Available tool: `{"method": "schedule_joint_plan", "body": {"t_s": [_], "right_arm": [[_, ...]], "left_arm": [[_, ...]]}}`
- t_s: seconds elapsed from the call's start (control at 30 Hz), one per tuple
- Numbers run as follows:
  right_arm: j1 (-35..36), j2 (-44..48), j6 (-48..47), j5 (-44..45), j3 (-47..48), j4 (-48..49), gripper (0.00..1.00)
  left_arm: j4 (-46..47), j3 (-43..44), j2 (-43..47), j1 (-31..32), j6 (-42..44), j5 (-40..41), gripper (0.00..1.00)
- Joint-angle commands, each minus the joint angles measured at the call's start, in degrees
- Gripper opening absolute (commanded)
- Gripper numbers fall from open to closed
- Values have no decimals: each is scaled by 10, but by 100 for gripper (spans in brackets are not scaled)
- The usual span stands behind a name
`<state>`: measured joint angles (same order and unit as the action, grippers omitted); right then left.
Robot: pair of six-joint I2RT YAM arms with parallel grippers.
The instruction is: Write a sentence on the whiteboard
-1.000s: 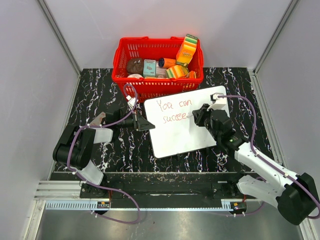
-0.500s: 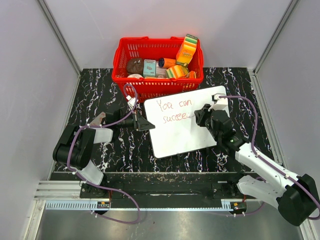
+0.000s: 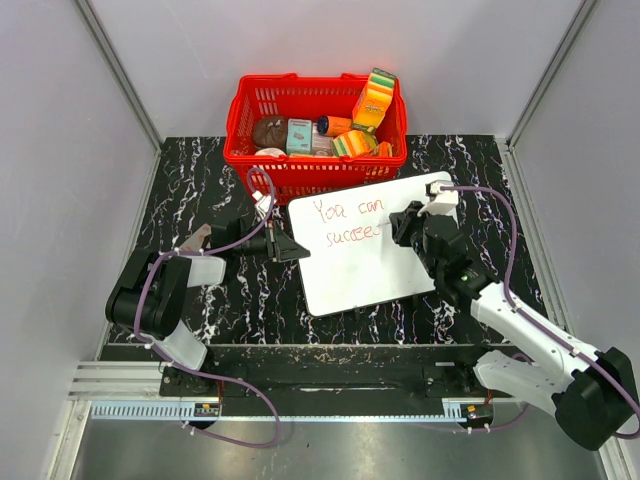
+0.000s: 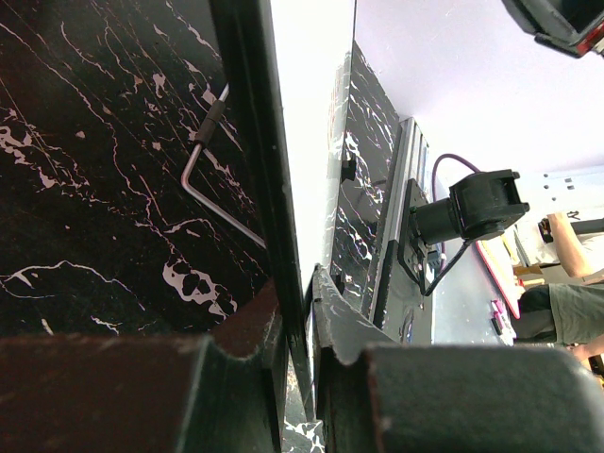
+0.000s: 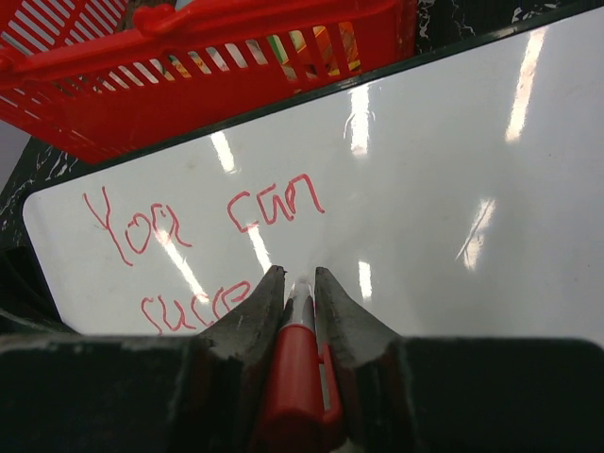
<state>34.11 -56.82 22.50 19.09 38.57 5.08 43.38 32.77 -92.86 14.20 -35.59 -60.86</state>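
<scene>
The whiteboard [image 3: 370,260] lies tilted on the black marble table in front of the red basket; it fills the right wrist view [image 5: 444,189]. The sentence [image 3: 348,222] in red reads "You can" over "succee" and the start of another letter. My right gripper [image 3: 400,228] is shut on a red marker [image 5: 294,377], its tip at the board just right of the last letters. My left gripper [image 3: 292,246] is shut on the whiteboard's left edge [image 4: 293,236], seen edge-on in the left wrist view.
The red basket [image 3: 250,150] with several packaged items stands just behind the whiteboard and shows in the right wrist view [image 5: 189,85]. A bent metal rod [image 4: 203,175] lies on the table under the board. Grey walls enclose the table on three sides.
My right gripper with the marker has shifted slightly up and right along the second line. The left arm and the board have not moved.
</scene>
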Motion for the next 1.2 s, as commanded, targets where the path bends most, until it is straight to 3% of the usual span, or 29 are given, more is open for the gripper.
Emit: {"method": "schedule_joint_plan", "body": {"t_s": [0.0,0.5,1.17], "right_arm": [[-4,-15,-17,24,46,37,0],[-13,-46,-22,24,57,43,0],[-14,-13,0,-6,1,15,0]], "left_arm": [[26,7,-3,10,48,5,0],[27,7,-2,10,49,4,0],[27,6,-2,10,49,3,0]]}}
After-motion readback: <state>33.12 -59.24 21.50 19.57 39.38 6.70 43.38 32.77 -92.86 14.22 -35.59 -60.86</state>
